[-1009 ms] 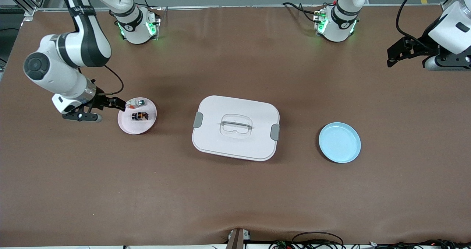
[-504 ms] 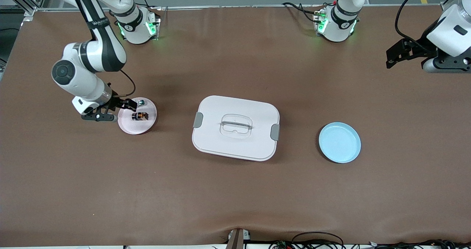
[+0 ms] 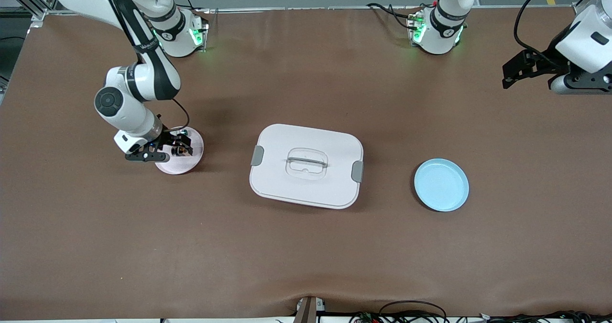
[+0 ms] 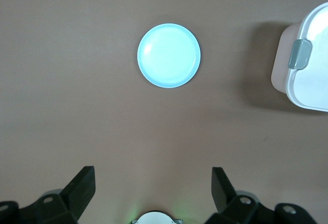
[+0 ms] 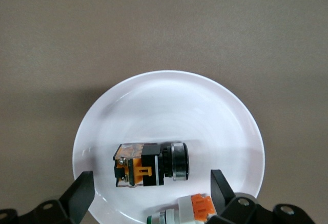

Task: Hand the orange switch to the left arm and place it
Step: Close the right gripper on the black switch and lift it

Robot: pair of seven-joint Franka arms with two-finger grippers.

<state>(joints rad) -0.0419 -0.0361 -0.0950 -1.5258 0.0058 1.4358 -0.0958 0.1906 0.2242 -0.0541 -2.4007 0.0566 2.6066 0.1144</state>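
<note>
While the left gripper (image 3: 508, 77) waits wide-jawed at the desk's two o'clock, the right gripper (image 5: 152, 190) hovers, jaws wide, apparently over the switch (image 5: 151, 164) on the pink plate (image 3: 191, 162), nine o'clock of the box (image 3: 306, 165).

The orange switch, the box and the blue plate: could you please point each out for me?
orange switch (image 5: 148, 164), right wrist view, on its black-and-orange body.
box (image 3: 330, 187), front view, on bare lid near the camera.
blue plate (image 4: 169, 55), left wrist view, on its bare centre.
</note>
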